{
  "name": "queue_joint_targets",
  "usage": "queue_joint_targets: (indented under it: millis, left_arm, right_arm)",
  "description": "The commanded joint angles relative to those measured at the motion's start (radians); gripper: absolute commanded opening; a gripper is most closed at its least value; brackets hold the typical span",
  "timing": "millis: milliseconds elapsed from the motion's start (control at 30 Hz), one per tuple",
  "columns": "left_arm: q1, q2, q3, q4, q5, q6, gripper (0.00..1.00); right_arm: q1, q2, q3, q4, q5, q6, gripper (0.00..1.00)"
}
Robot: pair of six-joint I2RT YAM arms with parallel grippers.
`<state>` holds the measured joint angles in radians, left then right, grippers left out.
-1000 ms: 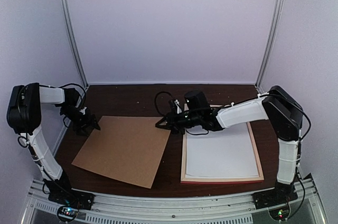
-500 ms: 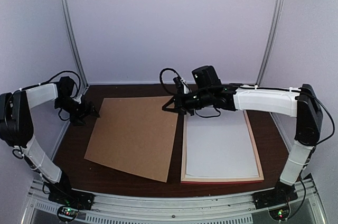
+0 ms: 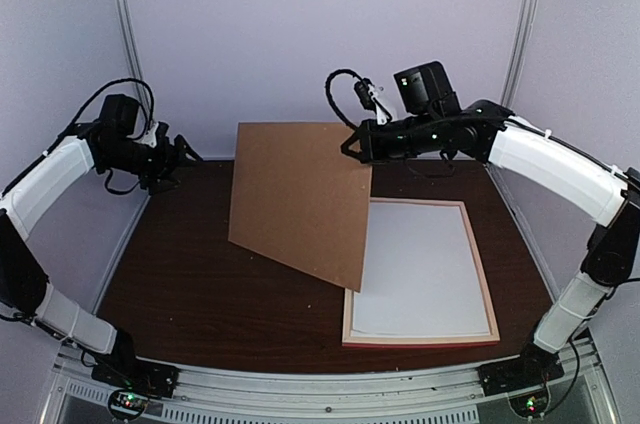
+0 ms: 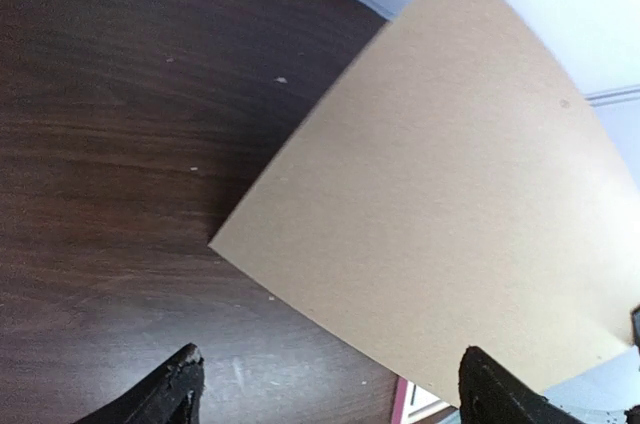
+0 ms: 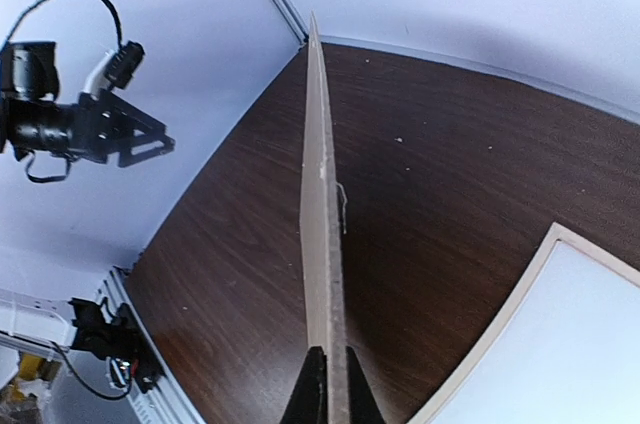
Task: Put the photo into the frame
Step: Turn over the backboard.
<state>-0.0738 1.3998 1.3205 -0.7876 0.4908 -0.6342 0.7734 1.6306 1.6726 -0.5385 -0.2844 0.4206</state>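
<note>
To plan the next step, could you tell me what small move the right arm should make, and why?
Probably swing the brown cardboard board right and lower it onto the pink-rimmed rectangular frame: the right gripper pinches its corner aloft, its lower corner by the frame.

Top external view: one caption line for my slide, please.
Right gripper holds the cardboard board tilted up beside the frame; left gripper open.

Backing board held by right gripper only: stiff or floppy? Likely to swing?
Probably stiff: the backing board, gripped only by the right gripper, shows a nearly straight edge in the right wrist view. Likely light, since one small edge pinch carries it. It may pivot in the jaws, with most of its area off to one side.
</note>
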Motion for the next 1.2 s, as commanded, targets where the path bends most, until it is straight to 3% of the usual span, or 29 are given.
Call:
queue_joint_targets:
  millis: [0,133,567,900,1167]
  left_arm:
    - [-0.096,-0.022,0.085,0.018,0.029,-0.123,0.89]
    - [-0.138,-0.017,0.117,0.039,0.029,-0.164,0.89]
    - [-0.156,-0.01,0.154,0.039,0.016,-0.177,0.89]
    - [-0.19,0.005,0.182,0.039,0.032,-0.211,0.89]
    - [-0.192,-0.034,0.093,0.105,0.051,-0.323,0.89]
  right_arm:
    - [0.057,0.003,0.059,-0.098,0.233,-0.192,0.0]
    - [0.104,0.009,0.096,-0.094,0.392,-0.285,0.0]
    - [0.167,-0.005,0.068,0.023,0.506,-0.431,0.0]
    - [0.332,0.056,0.037,0.103,0.635,-0.535,0.0]
    - [0.462,0.145,0.067,0.13,0.753,-0.585,0.0]
